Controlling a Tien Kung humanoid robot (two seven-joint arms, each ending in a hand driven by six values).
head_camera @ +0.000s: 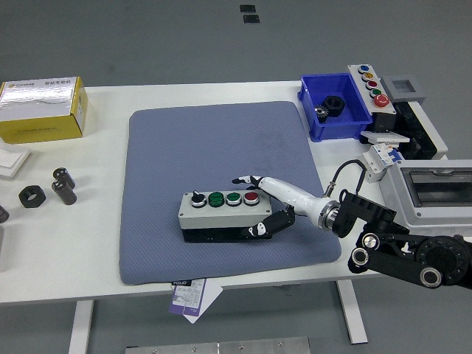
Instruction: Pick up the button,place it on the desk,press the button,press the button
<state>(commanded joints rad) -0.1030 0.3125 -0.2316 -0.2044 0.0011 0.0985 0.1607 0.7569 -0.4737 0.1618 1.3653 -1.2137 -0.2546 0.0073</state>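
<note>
A grey button box (221, 214) with a black base lies on the blue mat (214, 140), toward its front middle. Its top carries a black selector knob (198, 199), two green buttons (224, 198) and a red button (251, 197) in a row. My right hand (253, 207) reaches in from the right and is open around the box's right end. Its white fingers (254, 181) hover near the back edge and its black thumb (269, 225) is at the front side. The left arm is out of view.
A yellow carton (43, 110) sits at the far left, with black nuts (32, 196) and cylinders (64, 185) below it. On the right stand a blue bin (333, 107), a second button box (371, 85), a breaker (378, 159) and a grey enclosure (435, 193). A leaflet (193, 296) hangs off the front edge.
</note>
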